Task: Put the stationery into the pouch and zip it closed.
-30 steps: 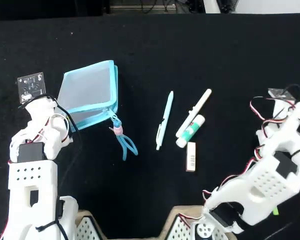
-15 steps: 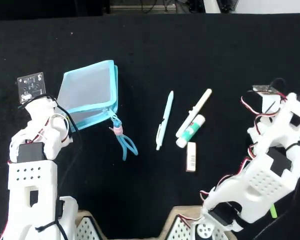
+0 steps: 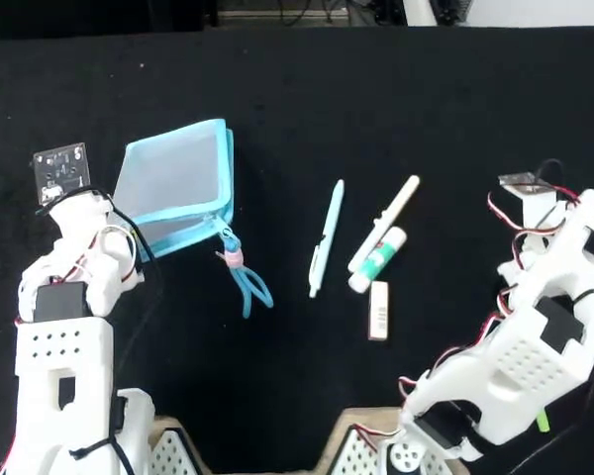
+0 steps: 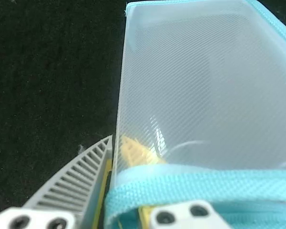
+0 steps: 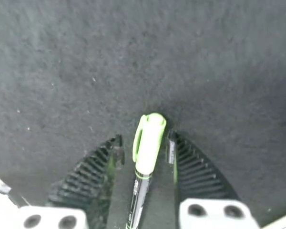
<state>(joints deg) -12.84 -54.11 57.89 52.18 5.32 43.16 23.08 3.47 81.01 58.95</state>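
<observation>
The translucent pouch (image 3: pixel 178 183) with teal trim lies at the left, its zip cord (image 3: pixel 246 280) trailing toward the middle. My left gripper (image 4: pixel 126 167) is shut on the pouch's (image 4: pixel 195 90) teal zip edge, a yellow pad showing through the mesh. A light blue pen (image 3: pixel 326 237), a white pen (image 3: pixel 386 222), a white and green glue stick (image 3: pixel 377 259) and a small white eraser (image 3: pixel 378 310) lie loose at the centre. My right gripper (image 5: pixel 144 140) is at the far right, part open around a green-capped marker (image 5: pixel 148 138); the marker's green end (image 3: pixel 544 420) peeks out under that arm.
The black cloth (image 3: pixel 307 109) covers the whole table, with open room behind the pens and between them and the right arm (image 3: pixel 535 346). The left arm (image 3: pixel 64 327) stands at the front left beside the pouch.
The right arm's wrist has swung a little to the left and back part of the way. The left arm, pouch and loose stationery have not moved.
</observation>
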